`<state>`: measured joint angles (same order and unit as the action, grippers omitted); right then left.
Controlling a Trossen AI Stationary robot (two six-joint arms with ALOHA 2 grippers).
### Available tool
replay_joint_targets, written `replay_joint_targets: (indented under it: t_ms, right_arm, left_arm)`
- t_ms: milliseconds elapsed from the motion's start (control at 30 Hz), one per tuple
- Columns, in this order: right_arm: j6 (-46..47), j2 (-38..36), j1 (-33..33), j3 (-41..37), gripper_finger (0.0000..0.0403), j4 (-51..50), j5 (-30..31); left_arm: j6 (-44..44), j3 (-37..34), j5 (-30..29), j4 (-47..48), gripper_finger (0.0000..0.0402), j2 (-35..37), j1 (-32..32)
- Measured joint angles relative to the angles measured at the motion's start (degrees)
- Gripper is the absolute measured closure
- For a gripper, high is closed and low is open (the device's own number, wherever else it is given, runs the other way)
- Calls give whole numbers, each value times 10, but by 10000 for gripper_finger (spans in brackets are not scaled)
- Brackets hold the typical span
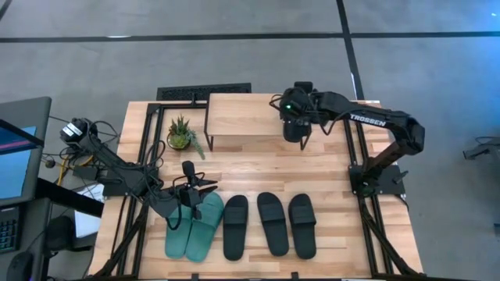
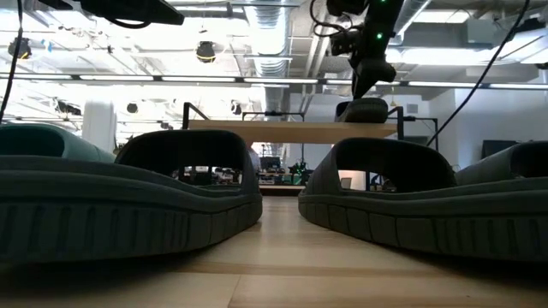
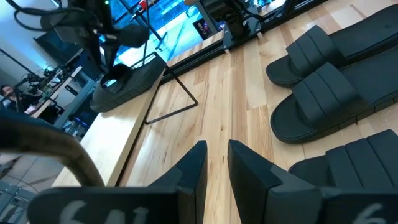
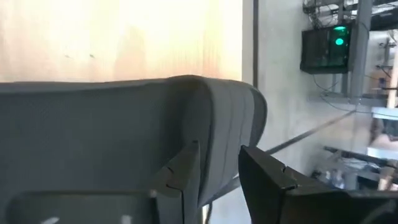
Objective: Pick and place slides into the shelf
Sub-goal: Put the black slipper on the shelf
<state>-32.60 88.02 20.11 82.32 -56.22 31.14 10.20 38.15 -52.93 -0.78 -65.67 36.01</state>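
The shelf [image 1: 242, 115] stands at the table's far side, its light board also in the low view [image 2: 291, 131]. My right gripper [image 1: 298, 131] is over its right end, letting go of one black slide [image 2: 364, 109] that sits on the board. Along the near edge lie the teal pair [image 1: 195, 228] and three black slides [image 1: 235, 226] [image 1: 273, 222] [image 1: 302, 225], soles down. My left gripper [image 1: 190, 190] hovers well above the teal pair's far ends, touching nothing; its fingers [image 3: 198, 167] stand almost together. The left wrist view shows the shelved slide [image 3: 121, 84]. My right gripper [image 4: 219, 177] is letting go of the black slide at its grooved strap near one rounded end [image 4: 217, 146]. The fingers come from above, pointing down. The slide lies flat with its sole on the shelf's top board [image 4: 124, 37].
A small potted plant [image 1: 181, 134] stands left of the shelf. A black slotted panel [image 1: 203, 93] lies behind the shelf at the far edge. Black frame rails [image 1: 355, 148] run along both table sides. Bare wood shows between shelf and slide row [image 1: 258, 168].
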Motion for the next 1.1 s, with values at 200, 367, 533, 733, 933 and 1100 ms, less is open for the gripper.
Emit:
replay_joint_targets:
  t_ms: [200, 367, 533, 733, 933, 1100]
  right_arm:
    - [-3, -22, -14, 0, 285, -3, -28]
    - [23, -40, -31, 0, 274, -22, -28]
    - [71, -64, -83, 0, 269, -72, -28]
    - [154, -100, -177, 0, 273, -126, -23]
    - [298, -110, -302, 0, 281, -181, -20]
    - [407, -85, -426, -1, 282, -206, -8]
  left_arm:
    - [0, 0, 0, 0, 346, 0, 0]
    - [0, 0, 0, 0, 346, 0, 0]
    - [0, 0, 0, 0, 346, 0, 0]
    - [6, 0, 0, 0, 346, 0, 0]
    - [5, 0, 0, 0, 346, 0, 0]
    - [5, 0, 0, 0, 346, 0, 0]
